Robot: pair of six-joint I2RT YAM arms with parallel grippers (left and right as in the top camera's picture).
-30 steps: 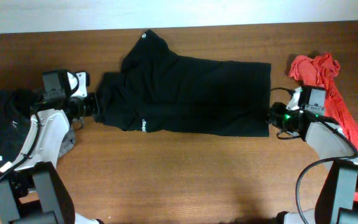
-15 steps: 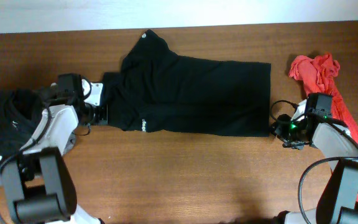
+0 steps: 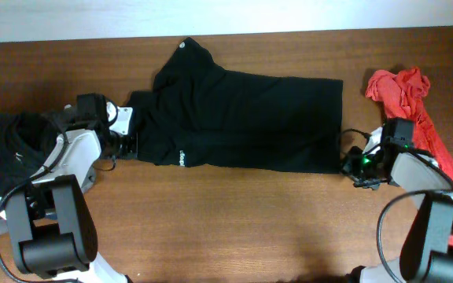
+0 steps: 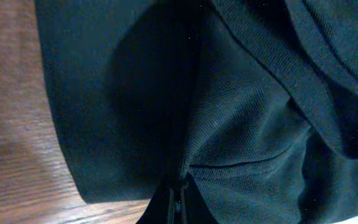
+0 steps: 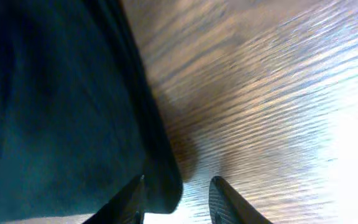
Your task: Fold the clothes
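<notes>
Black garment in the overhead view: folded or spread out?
Partly folded: the black garment lies as a long band on the table, with layers overlapping and bunched at its left end.

Glossy brown wooden table (image 3: 234, 228)

We see a brown wooden table (image 3: 234, 228) filling nearly the whole overhead view, its grain running from side to side, with a soft sheen on the boards. Along its far edge runs a plain white strip (image 3: 289, 14), wall or floor we cannot tell, which meets the wood in a slightly slanted line. In the left wrist view the same wood shows reddish brown down the left side, and in the right wrist view it looks paler and blurred, with bright glare washing out the right-hand part.
</notes>
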